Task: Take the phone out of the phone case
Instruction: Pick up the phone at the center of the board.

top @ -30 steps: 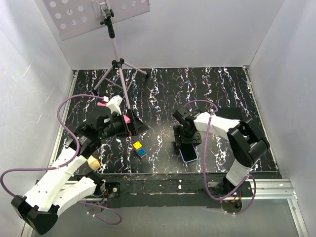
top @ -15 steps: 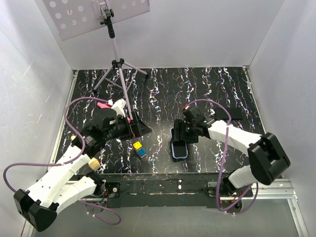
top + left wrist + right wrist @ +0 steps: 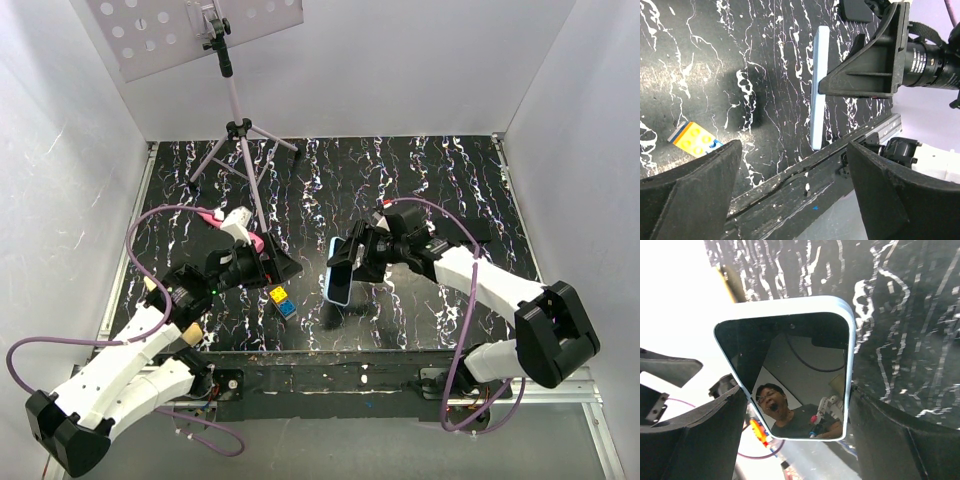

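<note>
The phone case (image 3: 338,275) is a light blue shell, lifted off the table and turned on edge at mid-table. The phone (image 3: 790,370) sits inside it, its dark glossy screen mirroring the room, with the blue rim (image 3: 852,365) around it. My right gripper (image 3: 352,262) (image 3: 795,395) is shut on the case's two long sides. My left gripper (image 3: 285,265) (image 3: 795,190) stands open and empty to the left, pointing toward the case. From the left wrist the case (image 3: 819,90) shows as a thin blue strip edge-on.
Yellow and blue bricks (image 3: 281,301) (image 3: 695,141) lie on the table between the arms. A tripod (image 3: 240,130) with a perforated board stands at the back left. A pink and white object (image 3: 225,218) lies behind my left gripper. The table's front rail (image 3: 805,175) runs close below.
My right gripper has raised the phone case off the table, tipped it on edge and carried it left. My left arm has shifted slightly, and its jaws have narrowed a little.
</note>
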You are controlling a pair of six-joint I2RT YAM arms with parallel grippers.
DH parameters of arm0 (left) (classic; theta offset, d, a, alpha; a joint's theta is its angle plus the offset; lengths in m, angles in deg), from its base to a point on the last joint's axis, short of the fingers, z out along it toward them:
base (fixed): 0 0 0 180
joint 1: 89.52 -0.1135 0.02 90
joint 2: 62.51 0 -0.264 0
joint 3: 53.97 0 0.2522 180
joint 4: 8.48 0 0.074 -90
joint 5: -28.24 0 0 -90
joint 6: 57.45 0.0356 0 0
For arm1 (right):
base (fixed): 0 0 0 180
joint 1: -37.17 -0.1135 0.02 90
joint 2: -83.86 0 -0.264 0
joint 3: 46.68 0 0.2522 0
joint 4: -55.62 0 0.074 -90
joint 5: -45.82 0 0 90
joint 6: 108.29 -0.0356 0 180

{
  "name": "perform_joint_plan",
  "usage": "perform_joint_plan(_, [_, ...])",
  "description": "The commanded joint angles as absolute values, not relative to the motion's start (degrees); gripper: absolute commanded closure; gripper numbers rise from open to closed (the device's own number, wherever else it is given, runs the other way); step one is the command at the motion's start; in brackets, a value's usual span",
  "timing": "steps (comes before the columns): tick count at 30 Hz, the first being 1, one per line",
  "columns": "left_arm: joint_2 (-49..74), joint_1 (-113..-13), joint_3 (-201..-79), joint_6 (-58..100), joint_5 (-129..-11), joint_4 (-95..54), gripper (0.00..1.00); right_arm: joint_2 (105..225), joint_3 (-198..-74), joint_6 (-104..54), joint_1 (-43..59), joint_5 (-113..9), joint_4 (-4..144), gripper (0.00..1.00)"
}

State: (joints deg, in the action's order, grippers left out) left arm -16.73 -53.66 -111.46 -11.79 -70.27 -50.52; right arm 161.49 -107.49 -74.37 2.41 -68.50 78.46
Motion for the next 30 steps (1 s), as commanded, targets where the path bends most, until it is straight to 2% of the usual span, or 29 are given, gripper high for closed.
perform_joint_plan(1, [-17.78, -53.39, -110.80, -10.17, -72.92, -46.33, 0.20, 159.18, -111.59, -85.25, -0.35, -71.70, 70.26, 0.99])
perform_joint_plan(5, [-17.50, -52.43, -110.01, -10.43, -74.94, -46.15, 0.24, 159.97, -113.00, -89.48, -2.98, -69.77, 67.62, 0.99])
perform_joint_plan(8, [-19.00, -51.55, -108.95, -9.29, -74.68, -45.89, 0.13, 160.68, -114.58, -90.18, -5.01, -67.65, 68.85, 0.99])
perform_joint_plan(10, [-18.92, -51.55, -108.95, -8.76, -74.77, -46.41, 0.11, 160.59, -115.28, -91.06, -6.24, -66.25, 69.20, 0.99])
perform_joint_plan(17, [-20.05, -49.62, -106.41, -8.68, -75.21, -46.86, 0.17, 161.03, -117.57, -93.61, -10.54, -64.05, 69.29, 0.99])
perform_joint_plan(25, [-17.60, -49.35, -108.24, -6.92, -73.19, -47.65, 0.42, 162.70, -120.65, -93.70, -14.15, -62.64, 69.29, 0.99])
perform_joint_plan(30, [-13.03, -49.35, -110.45, -7.61, -74.24, -48.17, 0.92, 161.30, -119.07, -91.60, -14.50, -62.02, 67.97, 0.99])
